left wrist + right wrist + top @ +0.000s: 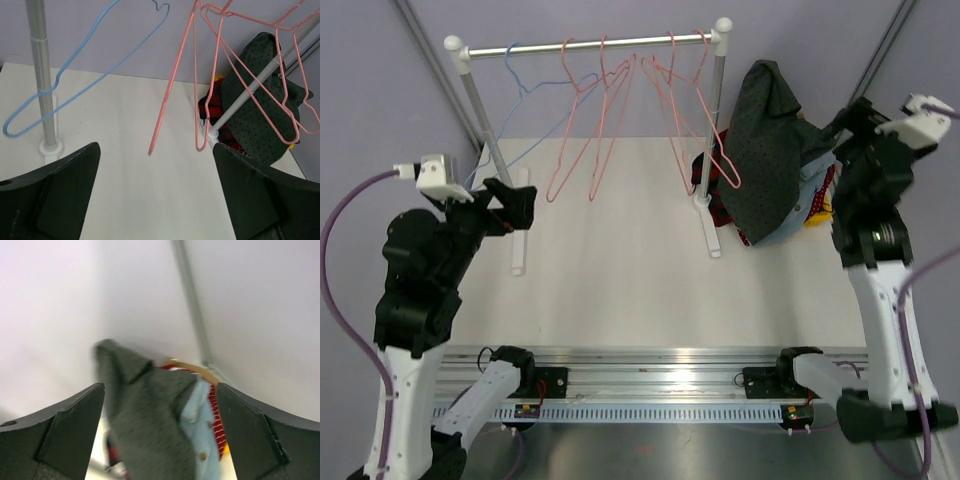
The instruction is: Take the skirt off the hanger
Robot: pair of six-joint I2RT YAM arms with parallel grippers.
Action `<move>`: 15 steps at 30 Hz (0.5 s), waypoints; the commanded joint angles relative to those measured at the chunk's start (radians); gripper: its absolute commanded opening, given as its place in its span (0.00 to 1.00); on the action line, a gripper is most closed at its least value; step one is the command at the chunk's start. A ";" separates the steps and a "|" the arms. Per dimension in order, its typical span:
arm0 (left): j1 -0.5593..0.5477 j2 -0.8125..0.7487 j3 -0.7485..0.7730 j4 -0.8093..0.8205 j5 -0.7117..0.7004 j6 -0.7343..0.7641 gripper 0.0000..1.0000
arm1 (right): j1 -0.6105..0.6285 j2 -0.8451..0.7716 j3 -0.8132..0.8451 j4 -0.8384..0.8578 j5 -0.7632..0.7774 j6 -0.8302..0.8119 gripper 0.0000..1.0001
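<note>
Right hand (159,390) spread wide, nothing held; left hand (156,150) likewise wide. Skirt (765,150) sits heaped on the clothes pile (818,195) just right of the rack (590,45); hangers (620,120) bare. Advice: lift the right arm away, keeping fingers clear of fabric.

Hangers (172,82) crowd the rail (590,44); open table (610,270) lies below them.

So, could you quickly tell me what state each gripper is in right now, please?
Left gripper: open, holding nothing.
Right gripper: open, holding nothing.
</note>
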 commanded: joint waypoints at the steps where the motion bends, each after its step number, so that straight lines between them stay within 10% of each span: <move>1: 0.001 -0.119 -0.121 -0.030 -0.062 -0.015 0.99 | 0.006 -0.263 -0.122 -0.125 -0.339 0.115 0.99; 6: 0.001 -0.308 -0.284 -0.001 -0.097 -0.018 0.99 | 0.006 -0.589 -0.381 -0.188 -0.649 0.203 0.99; 15: 0.001 -0.557 -0.534 0.013 -0.151 0.002 0.99 | 0.006 -0.974 -0.601 -0.381 -0.705 0.231 0.99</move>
